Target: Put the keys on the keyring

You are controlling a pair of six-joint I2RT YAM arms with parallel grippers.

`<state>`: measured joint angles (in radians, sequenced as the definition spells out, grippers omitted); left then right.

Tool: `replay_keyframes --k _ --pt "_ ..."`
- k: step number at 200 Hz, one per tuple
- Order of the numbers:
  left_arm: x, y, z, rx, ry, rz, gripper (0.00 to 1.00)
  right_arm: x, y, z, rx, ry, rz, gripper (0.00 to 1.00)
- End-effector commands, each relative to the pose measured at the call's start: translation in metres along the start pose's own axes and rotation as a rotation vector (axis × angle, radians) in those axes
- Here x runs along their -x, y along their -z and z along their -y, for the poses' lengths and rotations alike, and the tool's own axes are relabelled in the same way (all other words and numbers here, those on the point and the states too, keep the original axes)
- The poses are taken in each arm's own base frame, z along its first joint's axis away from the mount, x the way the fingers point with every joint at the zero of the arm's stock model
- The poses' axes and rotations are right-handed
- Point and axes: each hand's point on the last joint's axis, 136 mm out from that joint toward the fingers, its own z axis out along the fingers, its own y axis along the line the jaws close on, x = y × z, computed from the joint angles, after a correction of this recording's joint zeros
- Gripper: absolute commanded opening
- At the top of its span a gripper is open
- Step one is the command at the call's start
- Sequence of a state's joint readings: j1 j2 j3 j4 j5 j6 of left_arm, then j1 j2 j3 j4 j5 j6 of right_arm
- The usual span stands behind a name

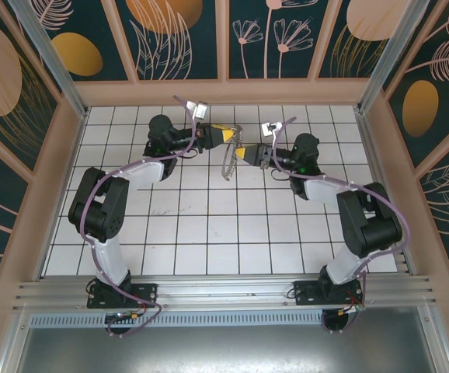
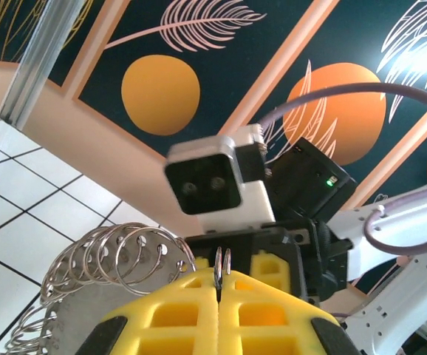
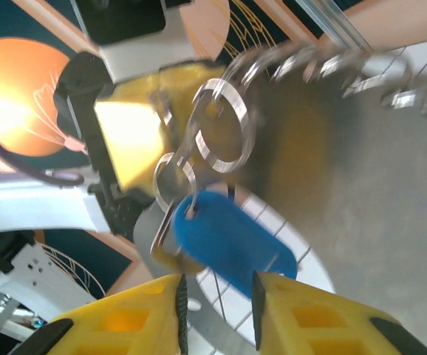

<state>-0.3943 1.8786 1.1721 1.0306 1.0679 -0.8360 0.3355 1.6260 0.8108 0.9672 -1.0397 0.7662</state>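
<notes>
Just beyond parted right tool (image 3: 217,314): blue key (image 3: 232,244) hanging off small rings (image 3: 221,129).

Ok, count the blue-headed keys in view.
1: the blue key hangs from small silver rings just beyond the right gripper. Others could hide among the rings.

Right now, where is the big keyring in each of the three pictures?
Top external: keyring in the upper middle.
Left wrist: keyring at lower left, silvery rings fanned out.
Right wrist: keyring along the top, middle to right, blurred.
Shared landmark: the white tiled table behind it.
</notes>
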Motion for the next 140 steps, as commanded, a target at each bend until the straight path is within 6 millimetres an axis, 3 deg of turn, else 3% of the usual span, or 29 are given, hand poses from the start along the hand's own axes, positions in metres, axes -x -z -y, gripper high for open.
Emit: replay_keyframes --k 1,33,60,90,140 --pt "0.023 0.002 0.027 -0.031 -0.094 0.056 0.0 -0.002 0.014 -0.013 -0.046 0.089 -0.007 0.32" --pt "0.023 0.002 0.025 -0.028 -0.083 0.066 0.0 0.027 0.029 -0.03 -0.093 0.15 0.099 0.35" --pt "0.025 0.002 0.023 -0.023 -0.062 0.082 0.0 0.06 0.028 -0.046 -0.076 0.159 0.205 0.4" --pt "0.028 0.002 0.019 -0.015 -0.028 0.1 0.0 0.089 0.027 -0.05 -0.047 0.128 0.322 0.43" --pt "0.03 0.002 0.013 0.008 0.021 0.108 0.0 0.098 0.016 -0.042 0.045 0.062 0.353 0.43"
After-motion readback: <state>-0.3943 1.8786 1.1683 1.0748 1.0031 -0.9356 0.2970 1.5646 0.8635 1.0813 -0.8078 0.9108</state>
